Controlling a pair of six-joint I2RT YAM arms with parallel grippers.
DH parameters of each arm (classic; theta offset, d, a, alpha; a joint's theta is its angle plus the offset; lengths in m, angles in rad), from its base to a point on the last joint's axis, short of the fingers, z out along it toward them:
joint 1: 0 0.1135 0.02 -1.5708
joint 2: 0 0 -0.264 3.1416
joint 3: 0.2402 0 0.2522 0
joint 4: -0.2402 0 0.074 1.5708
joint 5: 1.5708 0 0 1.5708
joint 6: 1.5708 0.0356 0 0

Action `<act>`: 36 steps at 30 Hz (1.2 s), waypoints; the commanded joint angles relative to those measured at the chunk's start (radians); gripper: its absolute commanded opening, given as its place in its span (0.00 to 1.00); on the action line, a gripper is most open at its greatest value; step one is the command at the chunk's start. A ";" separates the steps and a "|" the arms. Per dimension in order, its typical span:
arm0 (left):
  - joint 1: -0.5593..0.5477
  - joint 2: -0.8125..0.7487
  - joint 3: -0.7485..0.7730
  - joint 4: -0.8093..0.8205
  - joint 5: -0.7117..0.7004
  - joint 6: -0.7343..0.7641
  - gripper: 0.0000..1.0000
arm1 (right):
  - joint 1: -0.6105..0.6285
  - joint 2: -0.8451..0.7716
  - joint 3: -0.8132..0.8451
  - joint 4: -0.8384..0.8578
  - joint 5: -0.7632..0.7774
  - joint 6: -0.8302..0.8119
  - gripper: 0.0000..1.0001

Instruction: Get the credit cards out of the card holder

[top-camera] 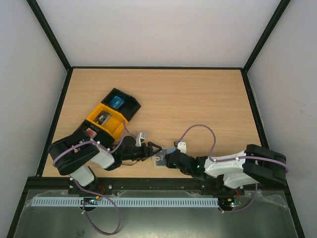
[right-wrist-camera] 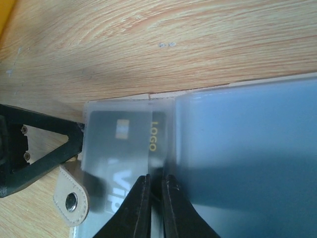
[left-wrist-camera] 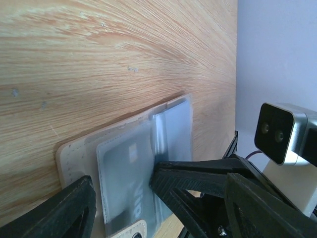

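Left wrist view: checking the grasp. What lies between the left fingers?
The card holder, with the right gripper's fingers on it; the left wrist view shows both.

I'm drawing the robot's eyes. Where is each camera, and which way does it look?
Top camera: high behind the arms, looking down at the table; both arms show, left gripper and right gripper at the card holder.
Left wrist camera: on the left arm, facing the card holder; its black fingers show.
Right wrist camera: on the right arm, close over the card holder; its fingers pinch it.
Both wrist views share the card holder and the other gripper.
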 commanded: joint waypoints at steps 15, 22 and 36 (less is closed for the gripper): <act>-0.055 0.029 0.073 -0.044 -0.018 -0.015 0.68 | -0.006 0.038 -0.099 0.091 -0.013 0.036 0.03; -0.077 -0.028 0.080 -0.018 0.000 -0.041 0.68 | -0.006 -0.023 -0.133 0.100 0.009 0.046 0.04; -0.123 0.004 0.093 0.082 0.007 -0.083 0.65 | -0.006 -0.085 -0.149 0.106 0.023 0.047 0.05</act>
